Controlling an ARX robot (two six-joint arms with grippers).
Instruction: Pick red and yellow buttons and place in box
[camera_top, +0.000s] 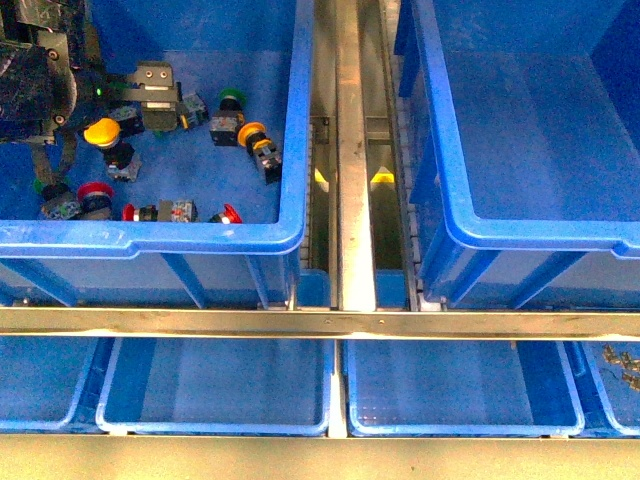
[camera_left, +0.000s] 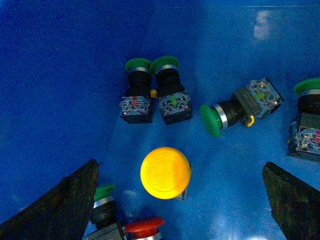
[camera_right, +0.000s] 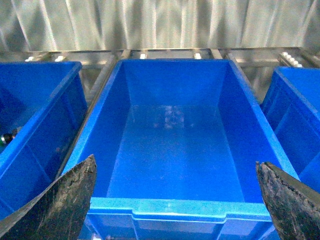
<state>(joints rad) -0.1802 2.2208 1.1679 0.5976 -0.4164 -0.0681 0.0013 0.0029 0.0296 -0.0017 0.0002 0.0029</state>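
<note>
Step in hand: judged to be the pick of the yellow button (camera_left: 165, 172), not yet gripped.
Left gripper (camera_left: 180, 167): spread wide, one finger on each side of the yellow button, touching nothing.
Right gripper (camera_right: 175, 167): spread and empty, hanging before the box (camera_right: 175, 205).
Where it is: on the floor of the left crate (camera_top: 292, 150), with a red button (camera_left: 145, 226) just beside it and green switches (camera_left: 170, 90) near.
Which way it points: cap up, facing the wrist camera. The long axis is close to upright, and the cap hides the body except for one corner.
Doing it well: descend straight along that axis, centred. Pinch under the cap's rim rather than on the rounded top, which would likely slip. Keep the fingers clear of the red button.
Carry: the box lies well apart, on the robot's right across the metal rail (camera_top: 352, 150).
</note>
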